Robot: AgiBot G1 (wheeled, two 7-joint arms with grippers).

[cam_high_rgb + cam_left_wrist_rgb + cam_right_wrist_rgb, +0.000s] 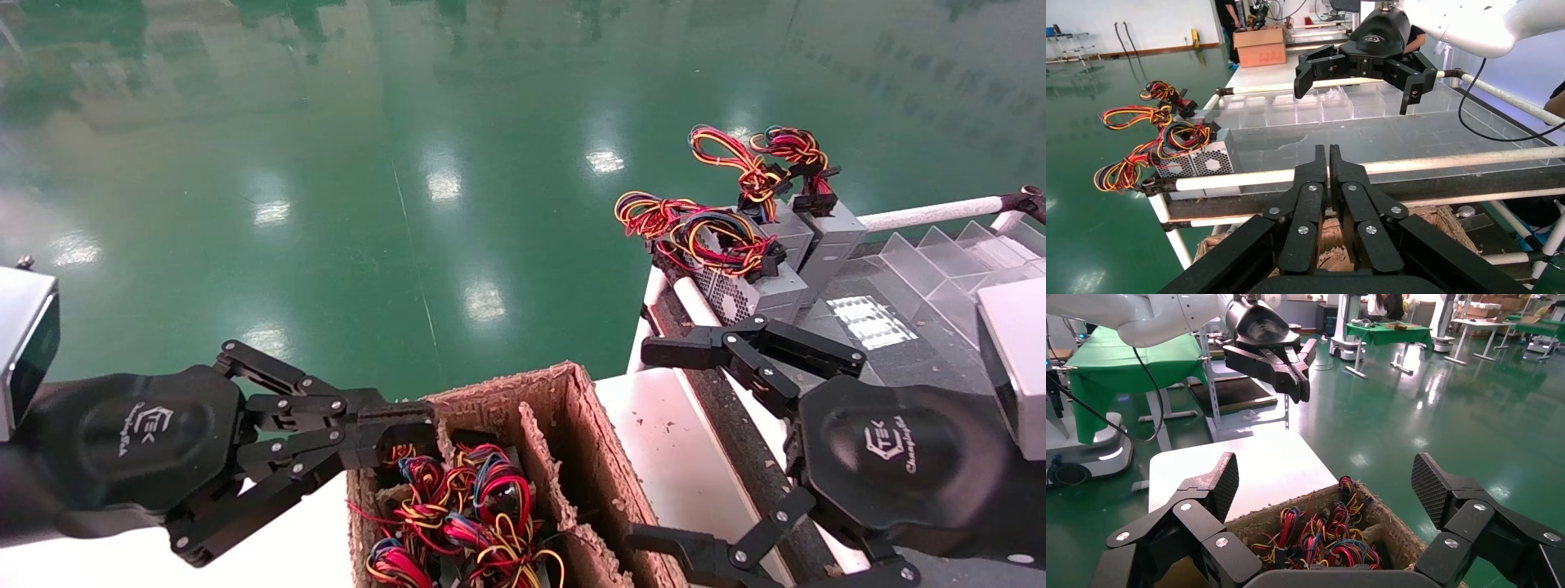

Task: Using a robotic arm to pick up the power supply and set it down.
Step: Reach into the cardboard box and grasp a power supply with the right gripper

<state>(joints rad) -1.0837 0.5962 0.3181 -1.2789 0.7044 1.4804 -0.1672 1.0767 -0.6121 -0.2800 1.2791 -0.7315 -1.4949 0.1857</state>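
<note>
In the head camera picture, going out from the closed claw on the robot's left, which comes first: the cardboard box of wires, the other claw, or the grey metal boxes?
From the left gripper, shut:
1. Cardboard box of wire bundles, right at its fingertips.
2. Right gripper, open, past the box on the robot's right.
3. Grey power supplies, farthest, on the right-hand rack.

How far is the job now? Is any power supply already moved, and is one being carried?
Done: grey power supplies already stand at the rack's far corner. In hand: nothing. The left end effector is shut and empty at the cardboard box rim; the right end effector hangs open beside it. Left: wire bundles still fill the box, so picking remains.
</note>
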